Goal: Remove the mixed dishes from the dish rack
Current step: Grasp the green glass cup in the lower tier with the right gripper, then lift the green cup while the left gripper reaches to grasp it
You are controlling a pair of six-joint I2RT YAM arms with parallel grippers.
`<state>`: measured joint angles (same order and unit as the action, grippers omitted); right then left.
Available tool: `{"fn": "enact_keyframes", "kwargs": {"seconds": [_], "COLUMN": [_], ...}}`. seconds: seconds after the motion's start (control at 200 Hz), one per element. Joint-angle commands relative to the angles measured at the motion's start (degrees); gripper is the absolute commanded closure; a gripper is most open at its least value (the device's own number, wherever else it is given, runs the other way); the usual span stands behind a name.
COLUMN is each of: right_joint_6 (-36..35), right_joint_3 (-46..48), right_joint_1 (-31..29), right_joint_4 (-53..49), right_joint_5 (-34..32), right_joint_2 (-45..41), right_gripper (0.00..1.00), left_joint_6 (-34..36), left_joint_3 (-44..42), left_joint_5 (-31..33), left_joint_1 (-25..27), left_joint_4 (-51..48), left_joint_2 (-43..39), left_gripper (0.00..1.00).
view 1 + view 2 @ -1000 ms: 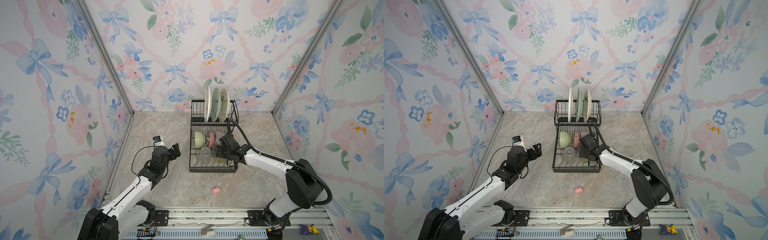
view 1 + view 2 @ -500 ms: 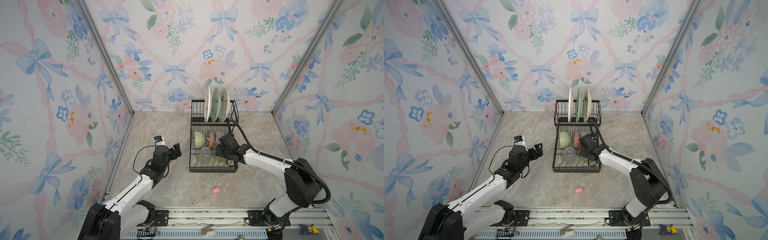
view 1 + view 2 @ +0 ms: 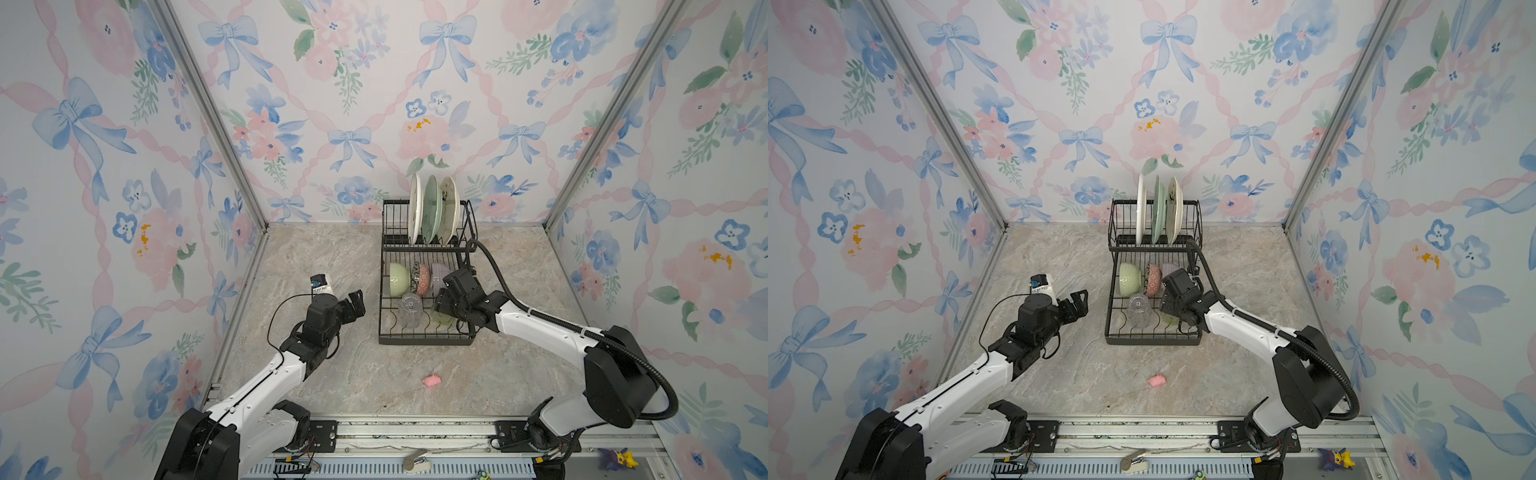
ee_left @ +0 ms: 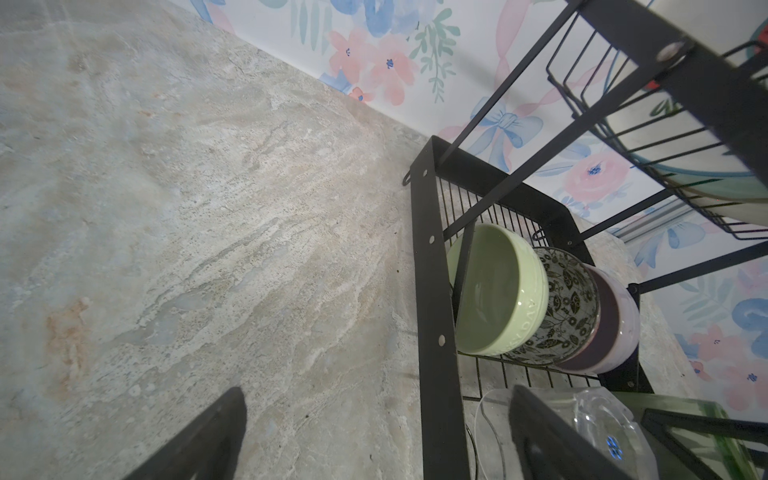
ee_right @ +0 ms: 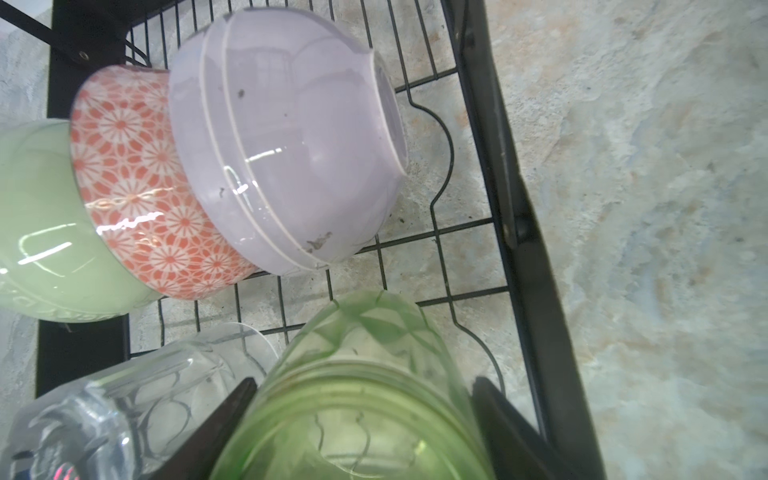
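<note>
your right gripper (image 5: 363, 384) is down in the near right part of the dish rack (image 3: 424, 341), on the lower tier. its fingers (image 5: 226, 415) press against both sides of the green tumbler (image 5: 357, 332), so it is holding the tumbler. the tumbler sits on the rack wires, just right of the clear glass (image 3: 410, 309).

farther back on the same tier you have three bowls on their sides, packed in a row: the pale green bowl (image 3: 398, 279) on the left, the pink-patterned bowl (image 3: 422, 276) in the middle and the lavender bowl (image 3: 438, 274) on the right.

three plates stand on edge in the raised far tier: white (image 3: 414, 212), pale green (image 3: 431, 212) and cream (image 3: 449, 208).

your left gripper (image 3: 356, 300) hangs over the table (image 3: 332, 257) just left of the rack, apart from it, with its jaws spread wide and nothing between them. a small pink lump (image 3: 431, 380) lies on the table nearer than the rack.
</note>
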<state>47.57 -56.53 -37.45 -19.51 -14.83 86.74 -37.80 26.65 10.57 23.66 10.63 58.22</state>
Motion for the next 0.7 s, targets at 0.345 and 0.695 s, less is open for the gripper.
{"fn": "enact_keyframes", "kwargs": {"seconds": [0.345,0.695], "right_joint_6": [4.92,10.07], "right_joint_3": [3.83,7.68], "right_joint_1": [1.93,3.96], "right_joint_4": [0.74,5.67], "right_joint_5": [1.5,7.18], "right_joint_2": [-5.09,-10.83], "right_gripper": [0.5,0.52], "left_joint_6": [-2.15,-2.85], "left_joint_3": [-1.47,-1.56], "left_joint_5": [-1.03,-3.91], "left_joint_1": [3.0,6.33], "left_joint_4": [0.85,2.79], "left_joint_2": [-4.31,-6.71], "left_gripper": [0.02,0.02]}}
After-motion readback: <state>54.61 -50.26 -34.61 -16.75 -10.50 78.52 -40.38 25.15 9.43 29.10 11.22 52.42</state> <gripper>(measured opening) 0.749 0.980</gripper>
